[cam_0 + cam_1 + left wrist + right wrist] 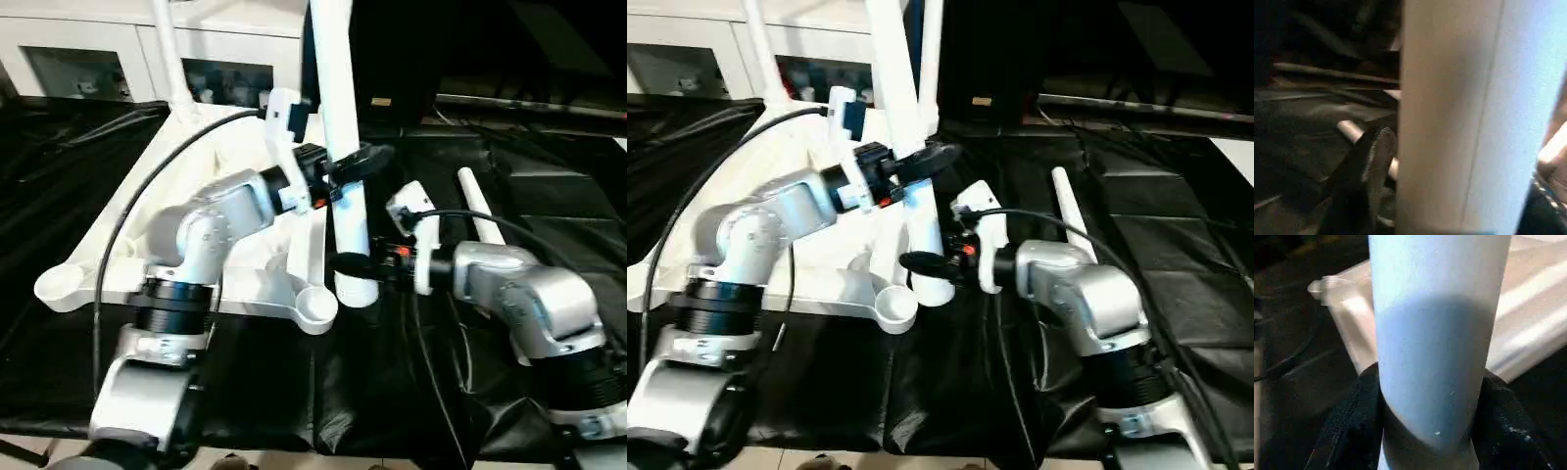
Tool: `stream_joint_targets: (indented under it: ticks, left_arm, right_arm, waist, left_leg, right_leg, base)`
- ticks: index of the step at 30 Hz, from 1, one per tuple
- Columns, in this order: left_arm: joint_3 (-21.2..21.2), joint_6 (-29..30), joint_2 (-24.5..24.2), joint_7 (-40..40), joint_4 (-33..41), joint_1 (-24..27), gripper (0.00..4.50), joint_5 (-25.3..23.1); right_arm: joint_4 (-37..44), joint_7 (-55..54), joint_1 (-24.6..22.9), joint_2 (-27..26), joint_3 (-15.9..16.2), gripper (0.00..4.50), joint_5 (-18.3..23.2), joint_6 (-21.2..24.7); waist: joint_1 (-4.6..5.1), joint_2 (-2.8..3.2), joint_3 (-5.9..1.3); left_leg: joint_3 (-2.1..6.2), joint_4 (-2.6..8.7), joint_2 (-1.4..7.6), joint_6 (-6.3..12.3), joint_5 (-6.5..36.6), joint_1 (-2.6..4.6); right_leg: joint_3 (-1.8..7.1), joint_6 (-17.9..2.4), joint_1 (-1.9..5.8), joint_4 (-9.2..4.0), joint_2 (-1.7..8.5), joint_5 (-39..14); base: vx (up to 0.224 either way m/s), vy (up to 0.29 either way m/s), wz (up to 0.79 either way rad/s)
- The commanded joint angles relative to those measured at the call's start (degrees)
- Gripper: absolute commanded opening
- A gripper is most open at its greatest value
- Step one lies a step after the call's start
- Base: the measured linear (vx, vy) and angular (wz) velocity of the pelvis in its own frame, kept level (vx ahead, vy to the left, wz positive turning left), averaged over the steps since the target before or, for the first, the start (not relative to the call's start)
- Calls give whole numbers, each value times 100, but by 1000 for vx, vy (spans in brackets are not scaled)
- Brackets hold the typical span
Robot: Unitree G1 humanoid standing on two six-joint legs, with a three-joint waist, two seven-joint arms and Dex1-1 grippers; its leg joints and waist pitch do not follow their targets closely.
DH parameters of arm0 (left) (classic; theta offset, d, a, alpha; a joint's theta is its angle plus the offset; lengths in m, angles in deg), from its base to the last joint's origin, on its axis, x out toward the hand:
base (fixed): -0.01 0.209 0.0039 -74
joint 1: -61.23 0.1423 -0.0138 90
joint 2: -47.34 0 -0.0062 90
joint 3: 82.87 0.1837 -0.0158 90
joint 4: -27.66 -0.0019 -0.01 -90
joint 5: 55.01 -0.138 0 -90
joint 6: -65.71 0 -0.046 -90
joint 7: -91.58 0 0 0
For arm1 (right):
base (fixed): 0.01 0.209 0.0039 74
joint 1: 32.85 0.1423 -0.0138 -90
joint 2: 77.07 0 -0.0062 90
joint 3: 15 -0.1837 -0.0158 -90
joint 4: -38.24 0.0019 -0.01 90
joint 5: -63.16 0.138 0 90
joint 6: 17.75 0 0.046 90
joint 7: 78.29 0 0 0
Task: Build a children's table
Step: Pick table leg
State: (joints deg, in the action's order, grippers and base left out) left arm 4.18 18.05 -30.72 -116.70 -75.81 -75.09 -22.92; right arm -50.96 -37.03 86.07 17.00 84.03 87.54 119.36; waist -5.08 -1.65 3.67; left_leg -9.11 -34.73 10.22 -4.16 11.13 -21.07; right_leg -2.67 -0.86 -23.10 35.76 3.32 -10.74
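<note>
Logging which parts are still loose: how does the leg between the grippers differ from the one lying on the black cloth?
The held leg stands nearly upright, while the loose leg lies flat on the black cloth. The held leg sits between the fingers of the left gripper and right gripper, next to the tabletop; the loose leg lies untouched beyond the right arm. Both are white tubes.

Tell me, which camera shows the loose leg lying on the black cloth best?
The left eye view: the loose leg lies in plain sight on the black cloth, behind the right arm. The right eye view shows it too, partly crossed by a cable. The left wrist view catches just a small white end; the right wrist view gives nothing clear.
</note>
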Motion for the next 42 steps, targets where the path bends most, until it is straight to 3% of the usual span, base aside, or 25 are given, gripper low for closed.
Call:
stream_joint_targets:
  ticks: [1, 4, 8, 14, 16, 20, 21, 24, 26, 32, 33, 36, 42]
  left_arm:
    - [-55, -197, 101, 733, -378, -243, 315, -426]
    - [-170, -322, 158, 966, -538, -321, 334, -479]
    - [-444, -454, 221, 1354, -693, -440, 335, -447]
    - [-534, -459, 288, 1348, -668, -446, 288, -396]
    - [-539, -466, 294, 1321, -661, -451, 259, -372]
    - [-494, -459, 272, 1261, -590, -449, 242, -360]
    - [-462, -452, 255, 1250, -579, -452, 216, -386]
    - [-417, -428, 226, 1188, -560, -472, 216, -398]
    - [-376, -410, 190, 1074, -536, -485, 190, -400]
    - [119, -179, -124, 118, -141, -423, 181, -322]
    - [270, -95, -226, -202, 16, -409, 181, -241]
    - [353, -44, -321, -543, 148, -424, 180, -107]
    - [457, -11, -478, -1088, 290, -475, 180, 33]
  right_arm:
    - [53, -208, -31, -134, 127, 194, -148, -166]
    - [19, -392, -37, -257, 97, 193, -173, -135]
    - [-91, -775, -4, -547, -6, 193, -251, -216]
    - [-147, -915, 45, -679, -72, 193, -333, -275]
    - [-185, -1007, 63, -712, -90, 193, -403, -349]
    - [-266, -1104, 102, -735, -96, 193, -518, -543]
    - [-298, -1120, 119, -759, -144, 249, -497, -572]
    - [-332, -1071, 166, -819, -314, 271, -311, -493]
    - [-317, -1007, 188, -801, -365, 283, -232, -411]
    - [-125, -267, 267, -359, -421, 328, 103, -105]
    - [-43, 194, 284, -41, -312, 349, 219, 10]
    - [99, 754, 246, 367, -112, 353, 329, 134]
    - [137, 1169, 276, 647, -67, 353, 457, 173]
  waist:
    - [-1, -14, -427]
    - [-3, -25, -435]
    - [6, -11, -447]
    - [-9, 12, -440]
    - [-8, 9, -435]
    - [-4, 11, -434]
    - [-2, 5, -436]
    - [4, 5, -436]
    - [5, 7, -435]
    - [-17, 12, -440]
    - [-16, 1, -441]
    - [-39, -20, -422]
    - [-21, -46, -418]
  left_leg:
    - [19, 350, 198, 90, 373, 14]
    - [29, 353, 195, 71, 347, 5]
    - [36, 353, 200, 67, 299, 9]
    - [30, 358, 211, 92, 331, 28]
    - [32, 365, 209, 73, 368, 24]
    - [29, 366, 208, 49, 416, 25]
    - [31, 366, 209, 51, 410, 25]
    - [33, 369, 211, 83, 400, 23]
    - [32, 367, 210, 90, 383, 25]
    - [29, 362, 222, 147, 312, 35]
    - [21, 358, 222, 165, 324, 37]
    - [16, 357, 233, 193, 384, 28]
    - [9, 346, 212, 182, 426, 12]
  right_leg:
    - [258, -1119, 383, -422, 401, -684]
    - [259, -1027, 399, -421, 409, -714]
    - [251, -1126, 392, -393, 407, -462]
    - [257, -1213, 382, -389, 419, -353]
    - [256, -1191, 386, -393, 419, -403]
    - [260, -1166, 382, -403, 425, -489]
    - [260, -1167, 388, -395, 425, -474]
    - [259, -1166, 388, -393, 422, -423]
    - [260, -1171, 387, -389, 421, -411]
    - [258, -1241, 395, -365, 428, -280]
    - [261, -1252, 392, -369, 422, -278]
    - [263, -1278, 403, -376, 432, -358]
    - [262, -1174, 394, -416, 436, -856]
  base:
    - [0, 0, 0]
    - [0, 0, 0]
    - [0, 0, 0]
    - [0, 0, 0]
    - [0, 0, 0]
    - [0, 0, 0]
    - [0, 0, 0]
    - [0, 0, 0]
    - [0, 0, 0]
    - [0, 0, 0]
    - [0, 0, 0]
    - [0, 0, 0]
    - [0, 0, 0]
